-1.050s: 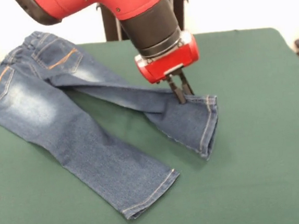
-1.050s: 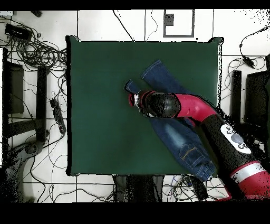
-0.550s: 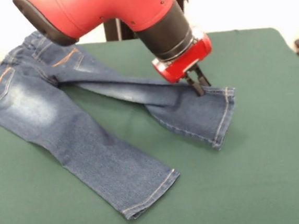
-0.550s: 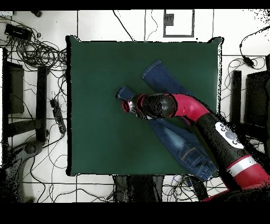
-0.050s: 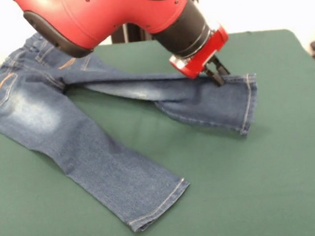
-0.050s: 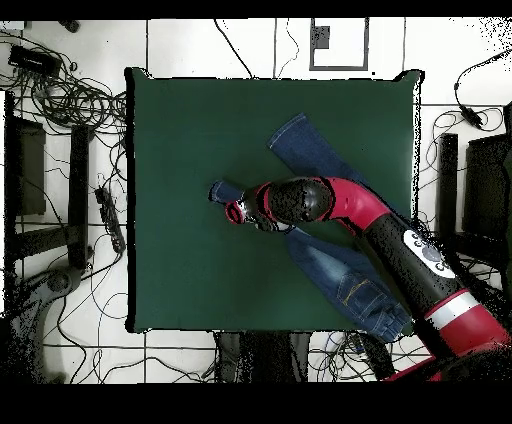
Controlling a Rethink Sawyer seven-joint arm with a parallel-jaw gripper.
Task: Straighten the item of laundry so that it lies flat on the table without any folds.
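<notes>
The item of laundry [image 5: 65, 131] is a small pair of blue jeans spread over the left of the green table [image 5: 283, 162]. One leg runs toward the front edge and lies flat. The other leg [image 5: 211, 99] stretches to the right, its hem lifted slightly. My gripper [image 5: 218, 78] is shut on that leg's top edge near the hem. In the overhead view the gripper [image 6: 232, 211] sits near the table's middle, with the jeans [image 6: 345, 275] trailing toward the lower right under the arm.
The red and black arm [image 5: 115, 14] crosses above the jeans' legs. Cables and equipment [image 6: 70, 110] lie on the floor around the table [image 6: 200, 130].
The gripper has pulled the held leg further right in the front view, stretching it out straighter; the hem has moved with it. The other leg has not moved.
</notes>
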